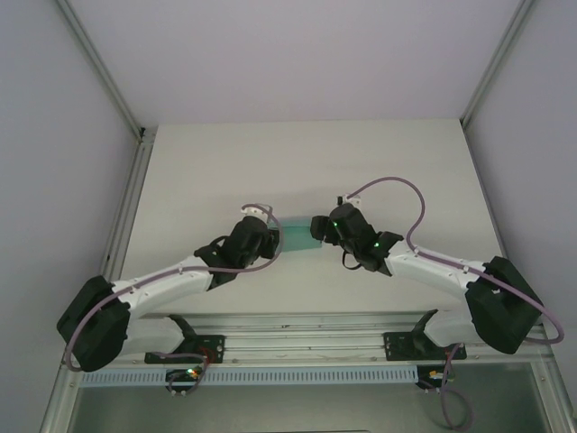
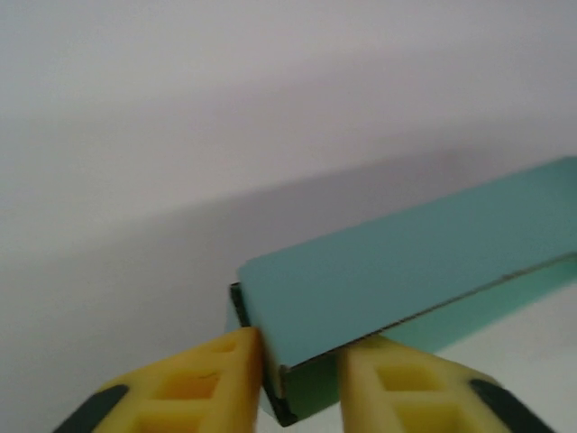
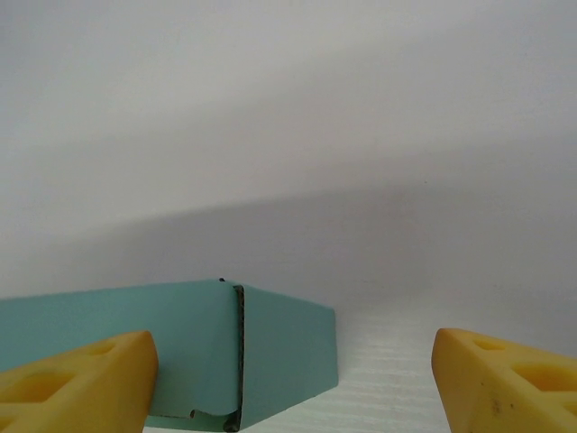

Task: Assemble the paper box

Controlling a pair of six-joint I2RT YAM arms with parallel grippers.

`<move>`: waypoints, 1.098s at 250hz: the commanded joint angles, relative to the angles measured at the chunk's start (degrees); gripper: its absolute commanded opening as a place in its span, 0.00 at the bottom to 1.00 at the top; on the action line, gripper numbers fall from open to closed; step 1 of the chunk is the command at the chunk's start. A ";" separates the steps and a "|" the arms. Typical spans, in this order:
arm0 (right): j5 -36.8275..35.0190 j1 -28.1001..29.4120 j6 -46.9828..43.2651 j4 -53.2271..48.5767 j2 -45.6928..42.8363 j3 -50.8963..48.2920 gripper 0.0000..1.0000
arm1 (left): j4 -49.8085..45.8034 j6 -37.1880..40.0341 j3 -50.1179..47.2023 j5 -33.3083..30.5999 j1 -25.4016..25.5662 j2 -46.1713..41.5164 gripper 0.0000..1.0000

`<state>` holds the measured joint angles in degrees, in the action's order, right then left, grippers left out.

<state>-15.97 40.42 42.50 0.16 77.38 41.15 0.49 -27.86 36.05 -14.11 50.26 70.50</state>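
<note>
Above the white table between the two arms, the paper box is a long, low teal carton, not a flat sheet. I judge it very light and hollow. Its thin card would dent under a hard squeeze and skate on the smooth top if pushed from one side. The safest hold looks to be across a short end near a folded corner, where the walls brace each other, with the other arm steadying the far end. The left gripper straddles one end of the box, close on both sides; whether it pinches or stands just off I cannot tell. The right gripper is spread wide and clamps nothing, with the box's other end beside one finger. The left wrist view gives the top panel and its free edge, the right wrist view the end wall's dark corner seam, and the overhead view a teal sliver between both grippers
</note>
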 commanded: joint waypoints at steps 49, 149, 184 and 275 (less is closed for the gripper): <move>1.62 0.12 2.98 -7.67 4.26 -2.30 0.78 | -18.95 5.91 6.22 8.79 0.58 -4.72 0.64; 2.26 -0.17 3.23 -8.12 7.28 -3.74 0.68 | -11.48 -6.35 6.05 27.33 -14.78 -1.95 1.00; 2.96 -0.52 3.75 -6.55 8.86 -4.73 0.58 | -5.22 -7.94 1.31 33.90 -19.34 1.49 0.94; 9.46 -3.53 0.33 1.63 10.23 -10.06 0.44 | 14.71 -14.40 -12.51 44.44 -25.00 7.34 0.29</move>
<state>-9.87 39.03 45.91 13.82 82.26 37.01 12.14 -38.63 29.43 27.99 27.18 73.71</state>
